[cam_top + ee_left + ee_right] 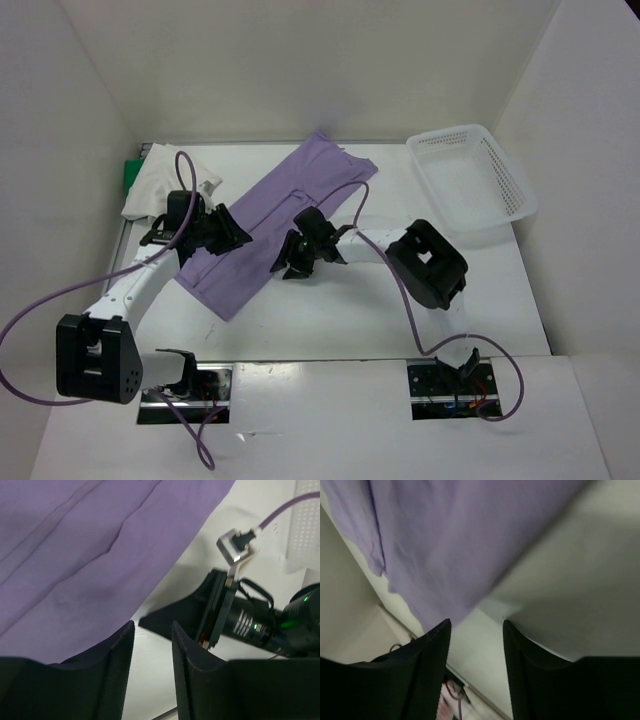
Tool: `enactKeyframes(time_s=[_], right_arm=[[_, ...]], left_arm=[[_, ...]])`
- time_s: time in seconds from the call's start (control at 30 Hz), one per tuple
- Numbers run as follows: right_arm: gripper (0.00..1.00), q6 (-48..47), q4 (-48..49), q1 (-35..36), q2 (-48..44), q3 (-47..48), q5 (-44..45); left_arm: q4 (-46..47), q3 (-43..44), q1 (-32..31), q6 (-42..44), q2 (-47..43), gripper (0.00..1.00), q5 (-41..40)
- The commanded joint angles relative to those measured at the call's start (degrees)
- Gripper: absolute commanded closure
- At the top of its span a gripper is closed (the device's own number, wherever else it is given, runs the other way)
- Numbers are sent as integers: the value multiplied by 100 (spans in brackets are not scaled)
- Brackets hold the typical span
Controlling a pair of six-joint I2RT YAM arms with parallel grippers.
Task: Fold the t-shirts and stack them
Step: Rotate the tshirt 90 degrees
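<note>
The lavender t-shirt (290, 190) lies flat and folded lengthwise, running diagonally across the table's middle. It fills the top of the left wrist view (75, 555) and of the right wrist view (450, 535). A white t-shirt (165, 180) lies folded at the back left on top of a green t-shirt (133, 175), of which only an edge shows. My left gripper (237, 236) (152, 630) hovers open at the shirt's near-left part, with nothing between its fingers. My right gripper (294, 262) (476, 627) is open and empty at the shirt's near-right edge.
A white mesh basket (470, 180) stands at the back right, partly over the table's edge. White walls close in the back and sides. The right arm's wrist (250, 622) sits close to the left gripper. Purple cables loop around both arms.
</note>
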Motion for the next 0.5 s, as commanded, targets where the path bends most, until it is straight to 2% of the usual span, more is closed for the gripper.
enactKeyframes(time_s=[0.0,0.13,0.17,0.27,0.33,0.47], right_arm=[[50,458,504,16,596,418,337],[64,510,223,16,1134,919,433],[79,510,223,-36,1135,920,329],[100,275,417,-273,847,437,-15],[100,-173,23,-387,443,140,221],[100,-1272,-1023,-1009,-1215,-845,355]], left_arm=[[18,-131,-6,42,-327,55,42],[71,-263,-6,42,-380,50,42],[71,-263,-6,42,-380,50,42],[71,-263,-6,103,-380,48,42],[123,-315,-6,103,-380,47,104],[177,-315,-84,103,-82,46,297]])
